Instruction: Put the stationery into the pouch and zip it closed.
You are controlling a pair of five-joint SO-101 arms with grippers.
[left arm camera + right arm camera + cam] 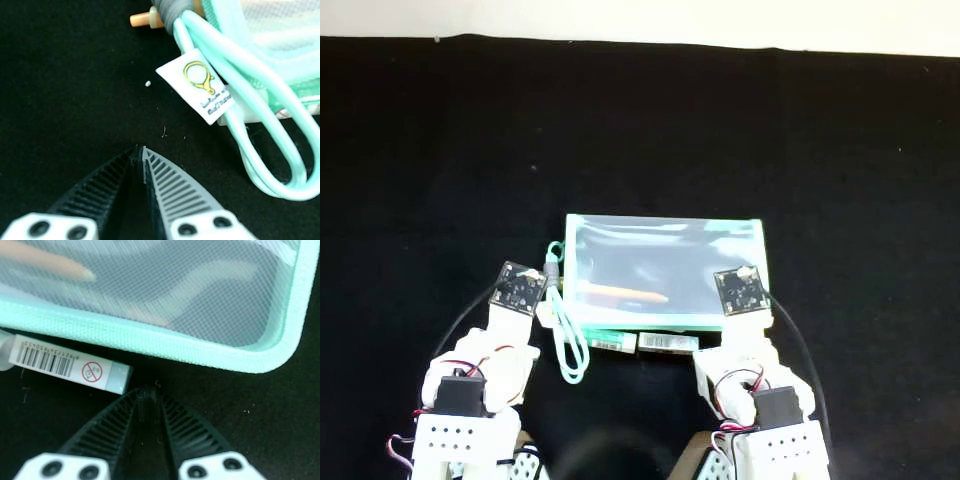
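Item: zip pouch with stationery, on a black table (pixel 640 130), listed left to right. Lower left of the high view: left gripper (pixel 140 150), jaws pressed together on nothing, parked just beside the pouch's left end, judged a waiting post near the zip. Next: a mint cord loop (pixel 567 345) with a white tag (pixel 200 87), trailed down from the pouch's left edge, probably the pull by which the zip is to be drawn. Centre: the pouch (pixel 700 260), flat, rectangular, clear mesh bound in mint trim, contents readable through the wall; whether the zip is open cannot be told. An orange pen (pixel 620 294) is seen inside, lying lengthwise. Along the lower edge, outside and touching or nearly touching the trim: a left labelled stick (pixel 613 341) and a right labelled stick (pixel 668 343), end to end, judged not yet packed. Lower right: right gripper (pixel 146 394), jaws closed and empty, just beside the right stick's end, well placed for a pick.
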